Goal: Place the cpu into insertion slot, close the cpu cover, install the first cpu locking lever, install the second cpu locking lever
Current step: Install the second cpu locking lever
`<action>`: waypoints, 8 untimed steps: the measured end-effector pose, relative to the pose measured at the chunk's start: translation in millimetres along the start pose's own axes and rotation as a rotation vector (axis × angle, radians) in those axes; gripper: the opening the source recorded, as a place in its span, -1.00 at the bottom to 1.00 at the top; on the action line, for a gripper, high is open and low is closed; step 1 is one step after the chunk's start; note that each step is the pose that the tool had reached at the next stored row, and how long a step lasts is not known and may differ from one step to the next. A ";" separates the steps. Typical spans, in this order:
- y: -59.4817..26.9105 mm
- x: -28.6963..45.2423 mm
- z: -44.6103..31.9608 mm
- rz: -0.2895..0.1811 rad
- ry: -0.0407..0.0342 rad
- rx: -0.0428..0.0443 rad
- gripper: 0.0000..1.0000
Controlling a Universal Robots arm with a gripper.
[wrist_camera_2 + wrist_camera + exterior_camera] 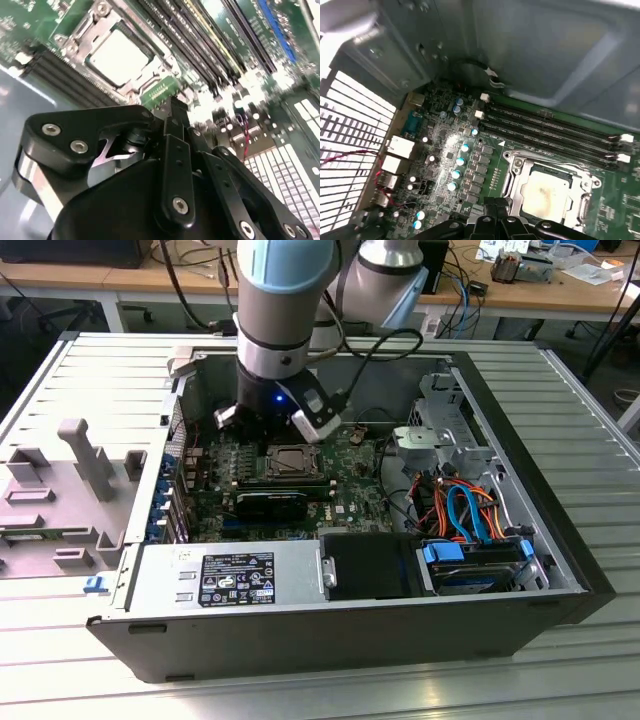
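With the cpu (544, 192) seated under the cpu cover (520, 176), levers in hand: empty clenched hand (175, 111) hovering at socket's nine o'clock (needs precise hooking).

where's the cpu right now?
The small square cpu with a dull silver-grey top sits in the metal-rimmed insertion slot on the green circuit board, beside the long black memory slots, with the black gripper close above it.
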State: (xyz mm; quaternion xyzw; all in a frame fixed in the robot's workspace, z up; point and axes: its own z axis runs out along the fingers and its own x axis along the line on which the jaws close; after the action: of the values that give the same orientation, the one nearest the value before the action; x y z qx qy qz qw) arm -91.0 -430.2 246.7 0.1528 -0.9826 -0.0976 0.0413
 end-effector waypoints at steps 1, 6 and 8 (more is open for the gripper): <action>1.9 0.5 -8.9 0.000 0.0001 0.0002 -0.79; 6.7 1.1 -32.7 0.002 0.0058 0.0148 -0.79; 6.6 0.8 -32.7 0.008 0.0205 0.0618 -0.79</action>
State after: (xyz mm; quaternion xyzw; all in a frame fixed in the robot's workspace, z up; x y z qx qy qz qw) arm -90.1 -430.1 280.1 0.1512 -0.9852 -0.0655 0.0470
